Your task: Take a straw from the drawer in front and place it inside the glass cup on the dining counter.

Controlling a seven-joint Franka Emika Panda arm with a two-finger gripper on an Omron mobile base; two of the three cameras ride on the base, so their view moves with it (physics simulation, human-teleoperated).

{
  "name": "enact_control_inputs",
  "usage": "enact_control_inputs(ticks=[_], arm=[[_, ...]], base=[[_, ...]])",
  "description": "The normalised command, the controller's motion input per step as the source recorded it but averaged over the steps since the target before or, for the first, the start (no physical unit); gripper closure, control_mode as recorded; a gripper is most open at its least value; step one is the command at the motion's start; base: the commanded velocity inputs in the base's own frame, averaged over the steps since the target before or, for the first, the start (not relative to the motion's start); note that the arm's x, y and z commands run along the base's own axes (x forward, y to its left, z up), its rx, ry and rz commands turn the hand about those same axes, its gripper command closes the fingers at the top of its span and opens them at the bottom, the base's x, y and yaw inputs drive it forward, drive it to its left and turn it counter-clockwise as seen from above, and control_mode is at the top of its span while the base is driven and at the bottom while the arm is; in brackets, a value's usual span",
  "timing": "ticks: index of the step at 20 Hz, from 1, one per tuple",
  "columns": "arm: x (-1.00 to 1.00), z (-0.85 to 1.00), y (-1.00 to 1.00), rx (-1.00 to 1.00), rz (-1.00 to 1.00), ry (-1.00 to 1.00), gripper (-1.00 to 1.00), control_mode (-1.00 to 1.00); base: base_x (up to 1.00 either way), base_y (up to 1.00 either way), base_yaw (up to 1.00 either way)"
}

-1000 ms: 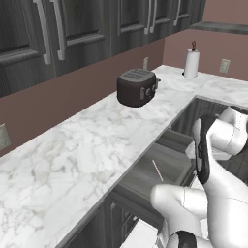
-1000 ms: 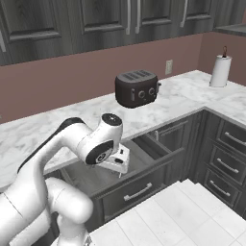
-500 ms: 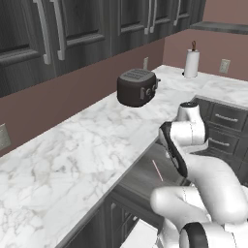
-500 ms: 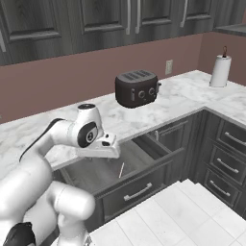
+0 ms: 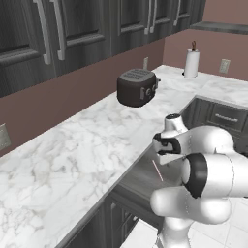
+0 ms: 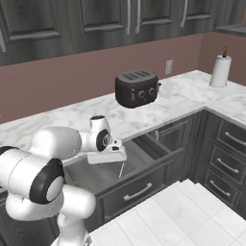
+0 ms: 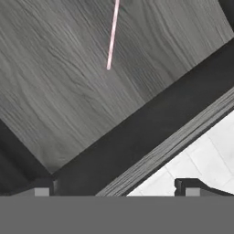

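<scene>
The drawer [image 6: 91,176] stands pulled out under the marble wall counter, its grey floor [image 7: 59,91] bare apart from the straw. The straw [image 7: 112,36] is a thin pale pink stick lying flat on that floor [image 5: 157,170] [image 6: 121,169]. My gripper [image 7: 114,192] hangs over the drawer's front wall, pointing down, with the straw ahead of it and apart from it. Its fingertips [image 7: 43,191] stand wide apart, open and with nothing between them. In the right base view the hand [image 6: 107,155] hovers just left of the straw. The glass cup and the dining counter are out of view.
A black toaster [image 6: 137,89] and a paper towel roll [image 6: 220,70] stand on the wall counter [image 5: 72,150]. Narrower stacked drawers [image 6: 226,163] are to the right. White floor tiles [image 6: 163,216] lie in front of the drawer.
The arm has swung left and the hand has come down over the open drawer, closer to the straw. The jaws stayed open. The straw has not moved.
</scene>
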Motion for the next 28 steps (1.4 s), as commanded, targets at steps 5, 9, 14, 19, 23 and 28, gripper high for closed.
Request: enact_control_inputs(ticks=[5, 9, 14, 19, 23, 28], arm=[[0.07, -0.45, -0.17, 0.04, 0.23, 0.00, -1.00, -1.00], [0.02, -0.49, -0.04, 0.04, 0.35, -0.07, -1.00, -1.00], [0.06, -0.45, 0.00, 0.02, 0.25, -0.09, -1.00, -1.00], [0.20, -0.39, 0.00, 0.04, 0.03, -0.06, -1.00, -1.00], [0.14, -0.14, 0.00, 0.07, -0.05, 0.00, -1.00, -1.00], [0.18, -0.02, 0.08, 0.06, -0.11, 0.00, -1.00, -1.00]], base=[[0.00, 0.00, 0.00], [0.00, 0.00, 0.00], [0.00, 0.00, 0.00], [0.00, 0.00, 0.00], [0.00, 0.00, 0.00], [0.00, 0.00, 0.00]])
